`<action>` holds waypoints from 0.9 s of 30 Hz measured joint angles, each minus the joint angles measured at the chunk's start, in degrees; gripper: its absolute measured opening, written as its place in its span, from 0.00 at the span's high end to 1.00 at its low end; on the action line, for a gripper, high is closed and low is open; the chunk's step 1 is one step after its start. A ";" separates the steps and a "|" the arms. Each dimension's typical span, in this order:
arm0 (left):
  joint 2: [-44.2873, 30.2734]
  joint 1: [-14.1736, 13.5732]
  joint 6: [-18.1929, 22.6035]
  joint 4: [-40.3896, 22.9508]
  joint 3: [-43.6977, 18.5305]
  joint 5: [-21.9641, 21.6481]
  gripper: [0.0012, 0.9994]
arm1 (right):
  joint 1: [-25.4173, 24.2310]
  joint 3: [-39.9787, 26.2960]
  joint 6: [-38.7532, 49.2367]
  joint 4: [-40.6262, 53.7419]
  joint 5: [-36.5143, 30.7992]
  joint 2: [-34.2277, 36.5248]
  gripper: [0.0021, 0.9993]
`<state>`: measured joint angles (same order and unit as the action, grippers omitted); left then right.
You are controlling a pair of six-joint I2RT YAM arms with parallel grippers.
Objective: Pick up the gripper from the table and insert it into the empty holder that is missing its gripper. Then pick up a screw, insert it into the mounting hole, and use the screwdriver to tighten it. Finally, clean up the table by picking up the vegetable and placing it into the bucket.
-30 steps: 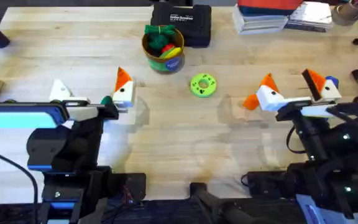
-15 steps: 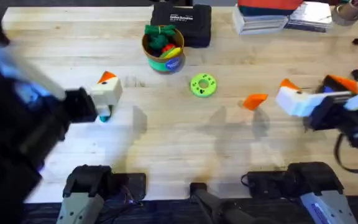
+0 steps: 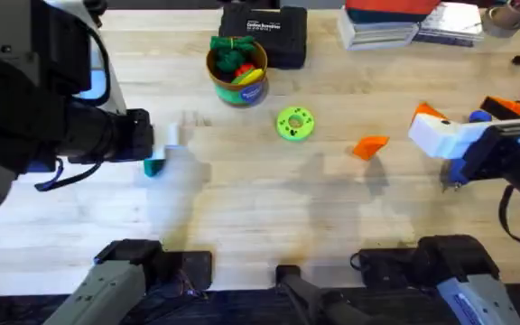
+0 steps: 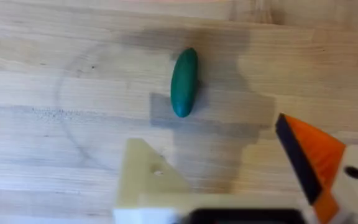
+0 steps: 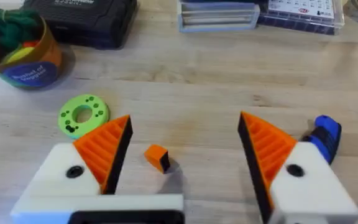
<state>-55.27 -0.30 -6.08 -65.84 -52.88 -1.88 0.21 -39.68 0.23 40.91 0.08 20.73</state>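
My left gripper [image 4: 211, 142] hangs open just above the vegetable [image 4: 184, 82], a dark green oblong lying on the bare wood. One side of it is the holder [image 4: 143, 177], a plain white bracket; the other finger carries an orange tip [image 4: 309, 152]. From overhead the left gripper [image 3: 166, 144] sits beside the vegetable [image 3: 154, 167]. Over the table's right side, my right gripper [image 5: 185, 121] is open and empty. The blue screwdriver [image 5: 325, 134] lies mostly hidden behind one of its fingers. The bucket [image 3: 237, 68] stands at the back centre. The loose gripper is the small orange wedge mid-table, and the screw is out of view.
A bright green ring disc [image 3: 295, 124] and the small orange wedge [image 3: 369, 146] lie mid-table. A black case [image 3: 264, 32] sits behind the bucket, and books [image 3: 404, 23] at the back right. My left arm looms large and dark at the left.
Both arms lifted off their rests. The left arm rose toward the camera and brought its gripper over the vegetable. The right gripper moved right, away from the orange wedge.
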 joint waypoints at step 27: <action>2.91 -8.88 3.65 4.04 -0.44 24.05 0.01 | 0.00 0.00 0.00 2.23 0.00 0.00 0.01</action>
<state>-52.36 -9.17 -2.44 -61.80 -53.32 22.17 0.21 -39.68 0.23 43.13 0.08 20.73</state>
